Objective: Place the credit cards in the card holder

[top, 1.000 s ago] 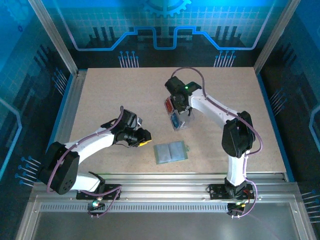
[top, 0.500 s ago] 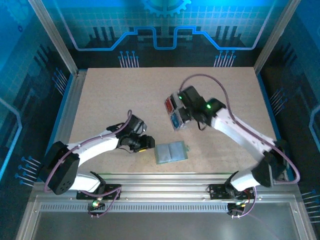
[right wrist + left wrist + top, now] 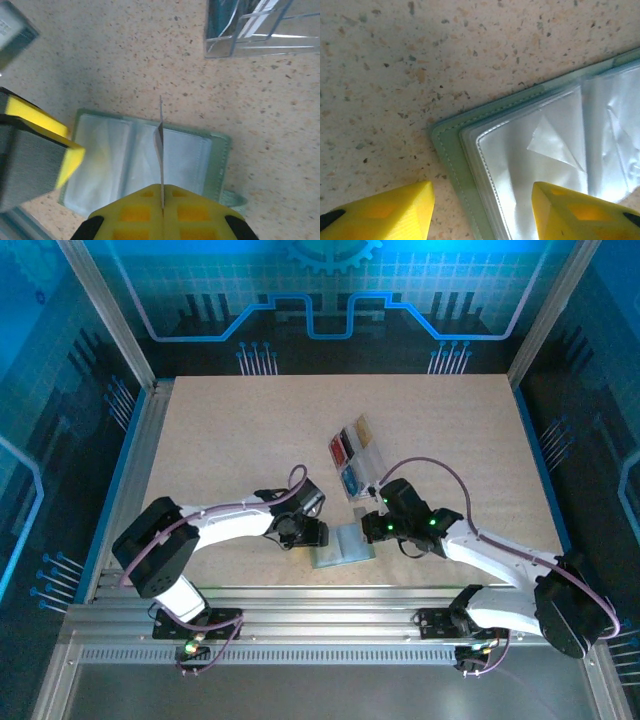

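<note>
The sage-green card holder (image 3: 345, 548) lies open near the table's front edge, its clear sleeves facing up (image 3: 190, 155). My right gripper (image 3: 162, 200) is shut on a thin pale credit card (image 3: 161, 145), seen edge-on and standing upright over the holder's right sleeve. My left gripper (image 3: 482, 212) is open and low over the holder's left corner (image 3: 451, 150). One of its fingertips (image 3: 390, 210) is over bare table, the other (image 3: 580, 212) over a clear sleeve. More credit cards, red (image 3: 340, 448), blue (image 3: 350, 480) and tan (image 3: 362, 427), sit in a clear tray.
The clear compartmented tray (image 3: 373, 462) stands just behind the holder, and its corner (image 3: 250, 35) is close ahead of the right gripper. The holder's snap tab (image 3: 234, 201) sticks out on its right edge. Metal rails border the table's front and left edges.
The right arm swung from the tray down to the holder, carrying a card. The left arm slid right to the holder's left edge and its jaws opened wider.
</note>
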Robot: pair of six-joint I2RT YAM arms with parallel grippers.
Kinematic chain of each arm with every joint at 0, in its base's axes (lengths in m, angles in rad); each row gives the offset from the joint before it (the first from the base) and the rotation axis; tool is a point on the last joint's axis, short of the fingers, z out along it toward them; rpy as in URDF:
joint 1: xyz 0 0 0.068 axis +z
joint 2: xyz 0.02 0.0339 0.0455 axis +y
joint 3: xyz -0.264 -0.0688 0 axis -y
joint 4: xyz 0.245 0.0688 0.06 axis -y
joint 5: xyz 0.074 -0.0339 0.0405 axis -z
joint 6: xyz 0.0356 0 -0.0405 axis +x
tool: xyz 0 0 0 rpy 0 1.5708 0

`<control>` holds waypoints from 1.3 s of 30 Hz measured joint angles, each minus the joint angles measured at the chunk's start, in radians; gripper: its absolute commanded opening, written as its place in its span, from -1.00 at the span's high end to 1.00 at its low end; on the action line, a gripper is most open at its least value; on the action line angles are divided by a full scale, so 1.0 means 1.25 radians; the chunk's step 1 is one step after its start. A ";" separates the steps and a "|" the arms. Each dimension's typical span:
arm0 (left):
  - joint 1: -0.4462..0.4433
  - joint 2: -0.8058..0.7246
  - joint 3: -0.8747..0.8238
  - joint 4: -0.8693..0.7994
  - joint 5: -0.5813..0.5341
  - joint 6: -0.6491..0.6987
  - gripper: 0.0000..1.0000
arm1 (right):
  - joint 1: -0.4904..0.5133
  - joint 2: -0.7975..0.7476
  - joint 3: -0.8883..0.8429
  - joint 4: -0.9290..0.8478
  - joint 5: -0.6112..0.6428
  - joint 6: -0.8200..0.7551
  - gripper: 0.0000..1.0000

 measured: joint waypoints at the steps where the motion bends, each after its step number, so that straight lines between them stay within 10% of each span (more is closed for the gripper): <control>1: -0.005 0.009 0.003 -0.002 -0.007 -0.002 -0.04 | 0.000 0.000 -0.009 0.020 -0.007 0.009 0.97; 39: -0.030 0.026 0.011 -0.007 -0.060 -0.049 0.16 | 0.027 0.173 -0.049 0.279 -0.096 0.157 1.00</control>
